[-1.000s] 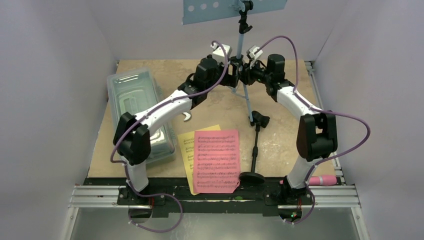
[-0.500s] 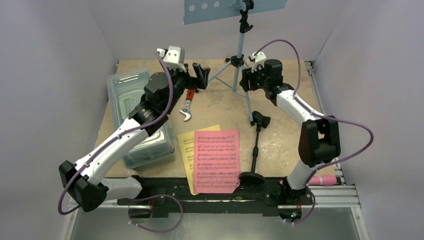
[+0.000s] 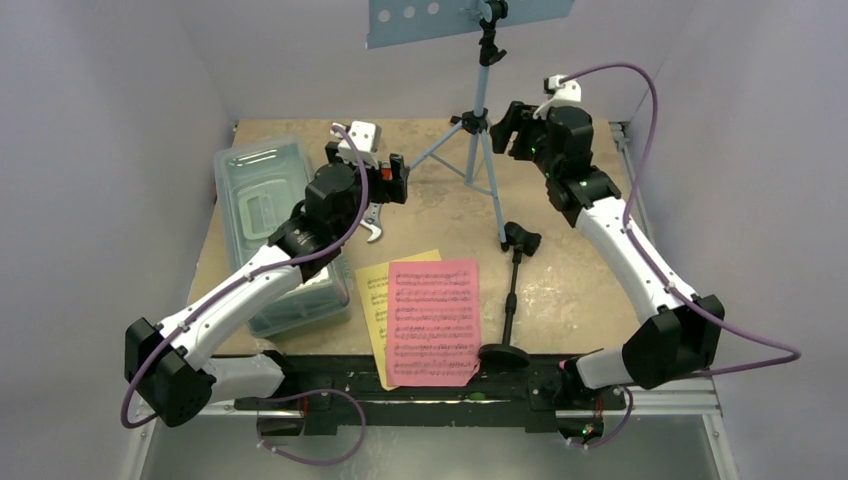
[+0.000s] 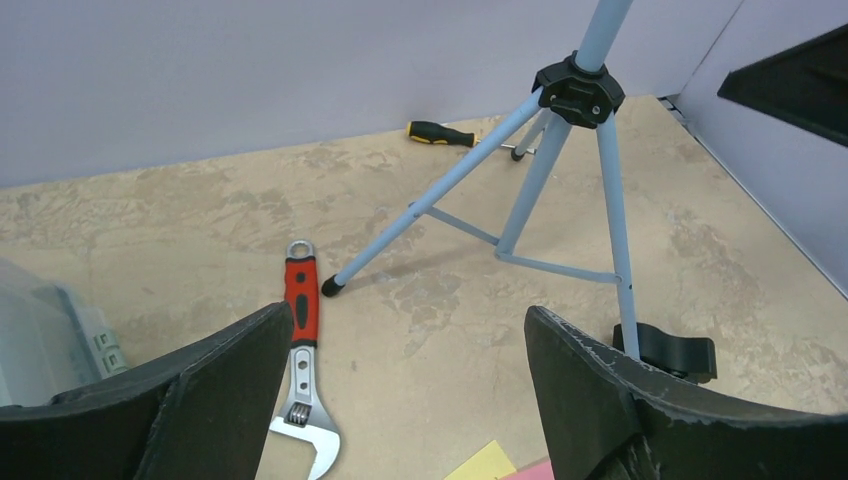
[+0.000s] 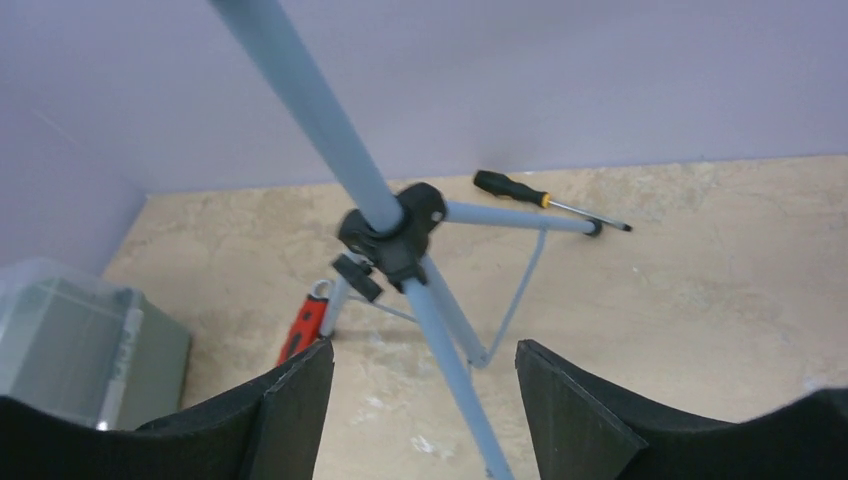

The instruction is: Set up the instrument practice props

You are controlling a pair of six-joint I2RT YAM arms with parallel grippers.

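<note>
The light blue music stand stands upright on its tripod at the back of the table, its perforated desk at the top of the top view. Its hub shows in both wrist views. My left gripper hangs open to the left of the tripod, holding nothing. To the right of the hub, my right gripper is open and apart from it. The pink page lies on the yellow page near the front. The black mic stand lies flat beside them, its round base nearest me.
A clear lidded box sits at the left under my left arm. A red-handled wrench lies by the tripod's left foot. A black and yellow screwdriver lies by the back wall. Walls close in three sides.
Both grippers were at the tripod hub a second ago. They have let go and drawn back, the left one to the left, the right one to the right, its jaws opening. The stand stays upright.
</note>
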